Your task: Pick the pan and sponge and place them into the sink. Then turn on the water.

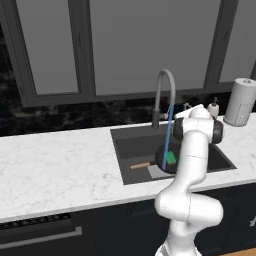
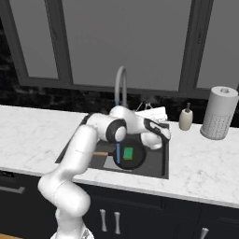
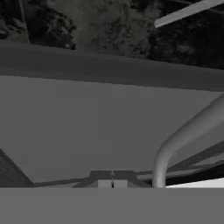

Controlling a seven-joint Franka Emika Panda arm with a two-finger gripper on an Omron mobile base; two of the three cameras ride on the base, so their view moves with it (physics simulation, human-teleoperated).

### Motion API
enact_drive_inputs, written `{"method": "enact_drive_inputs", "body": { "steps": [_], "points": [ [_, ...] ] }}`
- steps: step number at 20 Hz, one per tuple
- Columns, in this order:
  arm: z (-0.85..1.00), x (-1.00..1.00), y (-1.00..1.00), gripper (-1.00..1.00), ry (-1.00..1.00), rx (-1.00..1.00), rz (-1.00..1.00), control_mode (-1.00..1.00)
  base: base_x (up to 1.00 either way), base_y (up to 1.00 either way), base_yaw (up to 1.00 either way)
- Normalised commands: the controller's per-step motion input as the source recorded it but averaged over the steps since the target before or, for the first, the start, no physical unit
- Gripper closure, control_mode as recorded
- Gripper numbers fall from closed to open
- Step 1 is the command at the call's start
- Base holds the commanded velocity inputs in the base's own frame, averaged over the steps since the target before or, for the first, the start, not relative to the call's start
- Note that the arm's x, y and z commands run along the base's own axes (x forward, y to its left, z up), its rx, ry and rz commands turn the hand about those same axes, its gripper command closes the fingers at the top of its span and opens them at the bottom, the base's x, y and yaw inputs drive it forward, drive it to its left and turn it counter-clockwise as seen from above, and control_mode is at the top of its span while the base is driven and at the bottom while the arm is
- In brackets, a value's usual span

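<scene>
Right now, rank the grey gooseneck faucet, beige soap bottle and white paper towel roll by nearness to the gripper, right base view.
1. Grey gooseneck faucet, left of gripper.
2. Beige soap bottle, right.
3. White paper towel roll, far right.

Countertop (image 1: 55,160): white marble look, grey veining, smooth. Sink (image 1: 132,145): matt dark grey basin. Faucet (image 1: 165,82): smooth grey metal look. Pan (image 2: 135,161): matt black, light wooden handle (image 1: 140,165). Sponge (image 2: 128,153): green, matt. Backsplash (image 1: 60,117): glossy black stone, pale veins. Paper towel roll (image 2: 218,112), right of frame: white, dimpled. Soap bottle (image 2: 186,117): smooth beige.
</scene>
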Motion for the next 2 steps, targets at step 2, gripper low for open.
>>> {"method": "enact_drive_inputs", "body": {
  "steps": [2],
  "points": [
    [1.00,-1.00,0.10,1.00,-0.35,-0.01,0.00,-1.00,0.00,0.00,0.00]
  ]
}}
